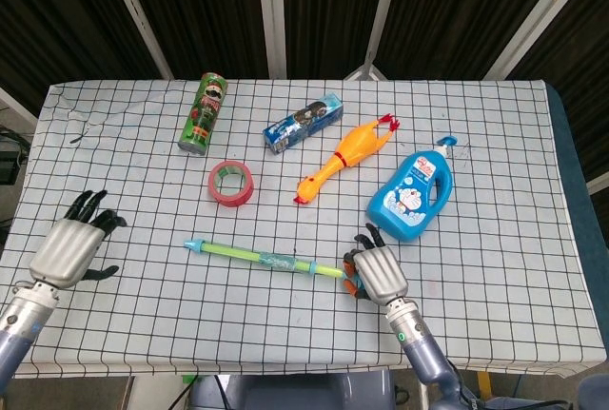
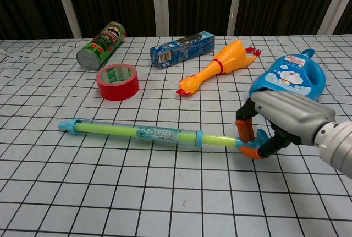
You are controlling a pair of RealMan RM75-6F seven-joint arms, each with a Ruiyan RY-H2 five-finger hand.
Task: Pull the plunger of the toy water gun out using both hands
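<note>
The toy water gun (image 1: 262,258) (image 2: 137,132) lies across the near middle of the checked table, a clear green tube with a blue nozzle at its left end. Its blue plunger handle (image 2: 247,138) is at the right end, and my right hand (image 1: 378,270) (image 2: 286,117) grips that handle with its fingers curled round it. A short length of green plunger rod (image 2: 220,140) shows between handle and tube. My left hand (image 1: 71,246) hovers over the table's left side, fingers apart, well left of the nozzle and holding nothing. The chest view does not show the left hand.
A red tape roll (image 1: 231,183), a green crisp can (image 1: 203,112) and a blue biscuit pack (image 1: 303,121) lie behind the gun. A rubber chicken (image 1: 347,156) and a blue Doraemon bottle (image 1: 411,195) lie beyond my right hand. The table's front edge (image 1: 285,369) is close.
</note>
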